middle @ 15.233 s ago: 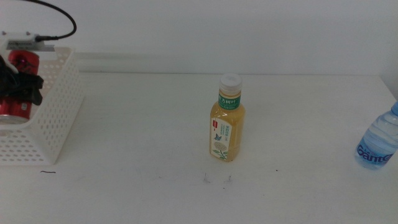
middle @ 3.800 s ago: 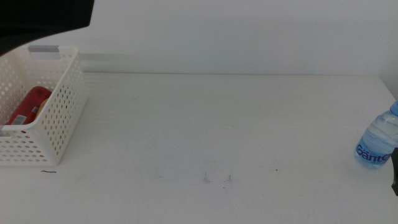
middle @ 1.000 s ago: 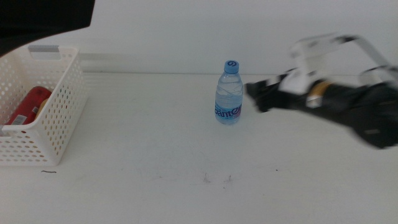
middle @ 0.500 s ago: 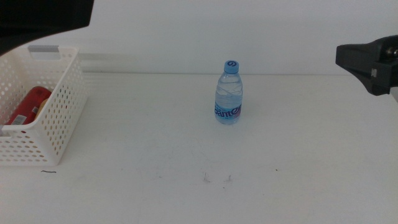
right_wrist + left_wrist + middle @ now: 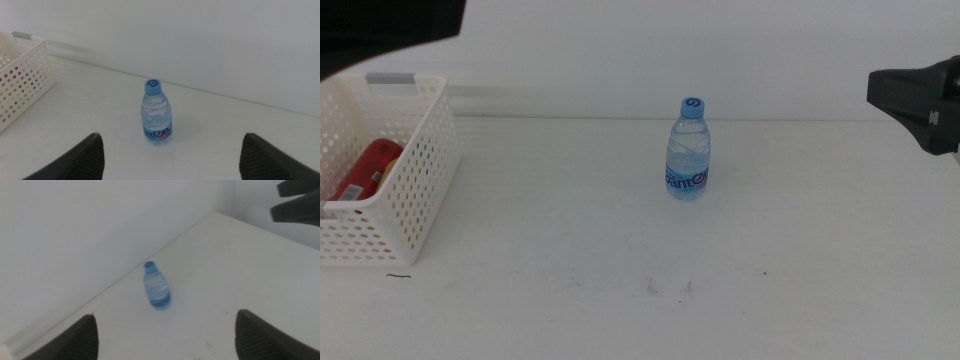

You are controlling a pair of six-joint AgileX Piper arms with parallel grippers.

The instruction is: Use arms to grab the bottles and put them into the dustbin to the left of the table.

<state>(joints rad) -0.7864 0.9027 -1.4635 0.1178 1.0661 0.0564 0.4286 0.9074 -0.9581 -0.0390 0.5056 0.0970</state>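
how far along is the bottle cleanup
Done: the red can lies in the dustbin; something yellowish shows beside it, possibly the tea bottle. In hand: nothing; the left hand and right hand are both open and empty. Left: the water bottle stands upright mid-table.

Left gripper (image 5: 165, 335): jaws spread wide apart, nothing between them, raised well clear of the water bottle (image 5: 157, 286) and aimed toward it.
Right gripper (image 5: 167, 155): jaws wide apart and empty, facing the water bottle from a distance.
Right arm (image 5: 920, 95): dark, blurred, raised well to the right of the water bottle.
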